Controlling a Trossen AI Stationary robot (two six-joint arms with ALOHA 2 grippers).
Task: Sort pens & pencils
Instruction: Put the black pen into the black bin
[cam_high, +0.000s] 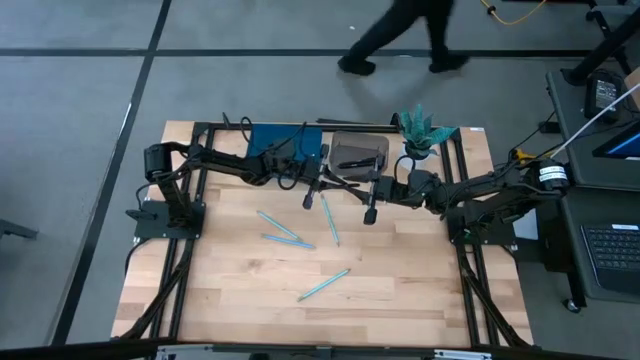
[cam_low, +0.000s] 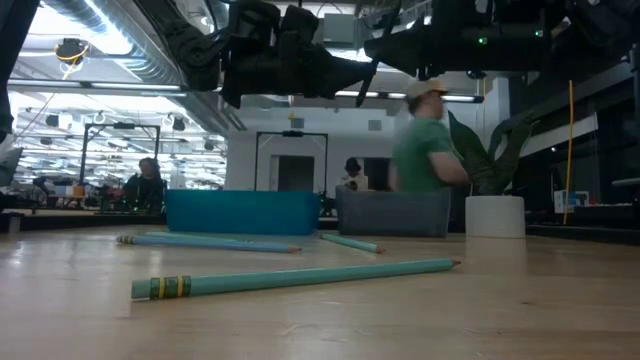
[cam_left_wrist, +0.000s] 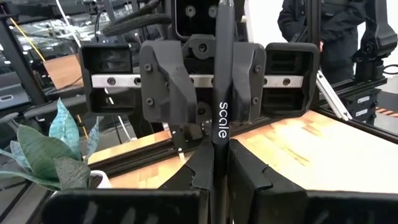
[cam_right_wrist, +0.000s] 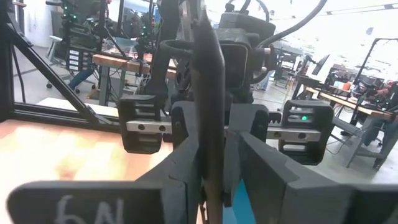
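A black pen (cam_left_wrist: 222, 93) (marked "scale") is clamped upright between the closed left gripper (cam_left_wrist: 219, 171) fingers. The right gripper (cam_right_wrist: 211, 165) fingers flank it, slightly parted. Pencils (cam_high: 288, 238) lie at 6 o'clock.

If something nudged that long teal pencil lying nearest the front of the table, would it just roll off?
Probably it would roll a little: the pencil is a slim, straight stick lying flat on the smooth wooden table. It looks stiff rather than bendy, and likely light, so a small push would shift it. Whether its sides are round or faceted is not visible.
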